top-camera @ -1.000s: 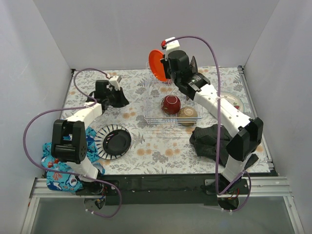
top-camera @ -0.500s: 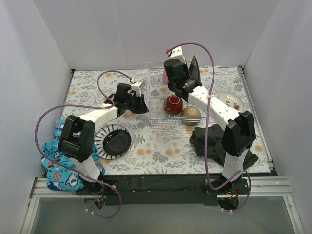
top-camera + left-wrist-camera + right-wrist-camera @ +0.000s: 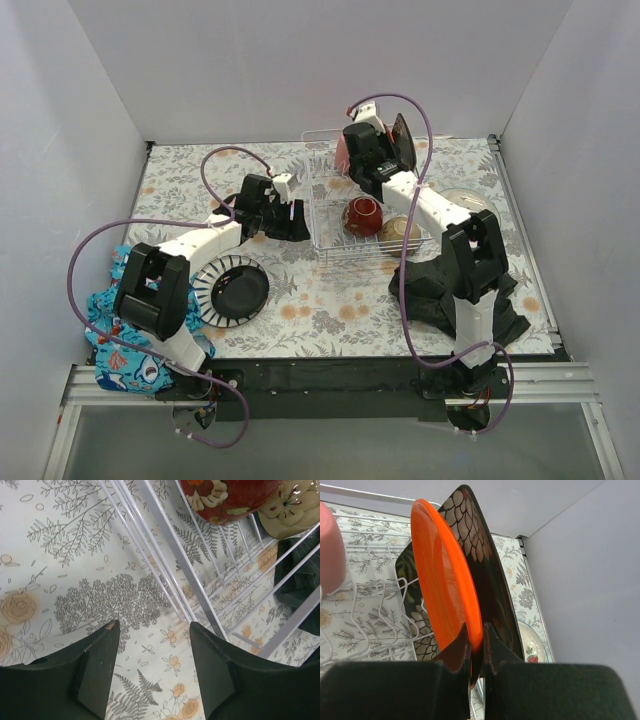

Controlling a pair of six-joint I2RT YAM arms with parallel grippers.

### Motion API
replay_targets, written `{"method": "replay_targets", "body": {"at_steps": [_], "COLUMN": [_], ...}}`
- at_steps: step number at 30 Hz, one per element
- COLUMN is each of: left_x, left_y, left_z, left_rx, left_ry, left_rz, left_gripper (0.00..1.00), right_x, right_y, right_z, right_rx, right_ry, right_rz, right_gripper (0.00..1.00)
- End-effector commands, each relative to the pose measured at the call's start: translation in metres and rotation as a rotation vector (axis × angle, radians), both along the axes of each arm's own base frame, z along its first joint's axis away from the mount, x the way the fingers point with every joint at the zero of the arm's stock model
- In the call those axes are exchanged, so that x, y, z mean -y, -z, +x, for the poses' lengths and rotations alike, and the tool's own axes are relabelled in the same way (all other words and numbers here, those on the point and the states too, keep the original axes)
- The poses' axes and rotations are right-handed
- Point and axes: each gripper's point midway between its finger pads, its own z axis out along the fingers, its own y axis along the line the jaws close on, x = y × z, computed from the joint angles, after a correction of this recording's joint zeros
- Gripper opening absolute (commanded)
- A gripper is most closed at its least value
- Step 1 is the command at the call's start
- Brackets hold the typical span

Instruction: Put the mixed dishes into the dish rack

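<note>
My right gripper is shut on the rim of the orange plate, which stands on edge against an upright black plate among the dish rack wires. A pink cup sits at the left. From above, the dish rack holds a red bowl and a tan bowl. My left gripper is open over the tablecloth beside the rack's left wall, with nothing between its jaws. A striped white plate lies near the left arm.
A white plate with a red mark lies right of the rack. A black cloth is heaped in front of it. A blue patterned cloth hangs at the near left edge. White walls enclose the table.
My right arm lowered the orange plate from above the rack's far corner into the rack. My left arm swung right to the rack's side, and its jaws opened. The rack shifted slightly right.
</note>
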Motion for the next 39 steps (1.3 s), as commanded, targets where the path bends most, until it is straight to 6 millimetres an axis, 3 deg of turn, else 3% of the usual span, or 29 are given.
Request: {"method": "replay_targets", "body": {"at_steps": [1,9,19,20,21,24,28,32,39], "left_x": [-0.015,-0.036,-0.077,-0.088,-0.094,-0.118,-0.141,-0.165,-0.180], "left_y": [-0.016,-0.014,-0.014,-0.014,-0.015,-0.013,-0.017,-0.016,0.012], "left_z": [-0.025,-0.035,-0.016,-0.012,-0.008,-0.003,0.005,0.000,-0.038], "left_rx": [-0.023,-0.027,-0.031,-0.036,-0.032,-0.028,-0.003,0.032,-0.060], "left_ry": [-0.032,-0.063,-0.174,-0.202,-0.209,-0.199,-0.105,-0.009,0.117], "left_rz": [0.000,0.030,0.057,0.060,0.063,0.099,0.155,0.242,0.346], "left_gripper": [0.59,0.60,0.67,0.70,0.71,0.73,0.74,0.72,0.67], "right_x": [0.011,0.004,-0.001,-0.001,-0.001,-0.004,-0.015,-0.032,-0.072], "right_y": [-0.015,0.001,0.037,0.037,0.037,0.033,0.017,0.005,-0.004], "right_z": [0.014,0.032,0.032,0.031,0.031,0.025,0.013,-0.012,-0.071], "right_rx": [0.079,0.077,-0.006,-0.008,-0.009,-0.032,-0.062,-0.145,-0.294], "right_ry": [0.043,0.031,0.008,0.008,0.008,-0.024,-0.106,-0.221,-0.538], "right_rz": [0.011,0.021,0.006,0.005,0.012,0.032,0.134,0.250,0.431], "right_gripper": [0.01,0.01,0.01,0.08,0.27,0.53,0.65,0.66,0.70]}}
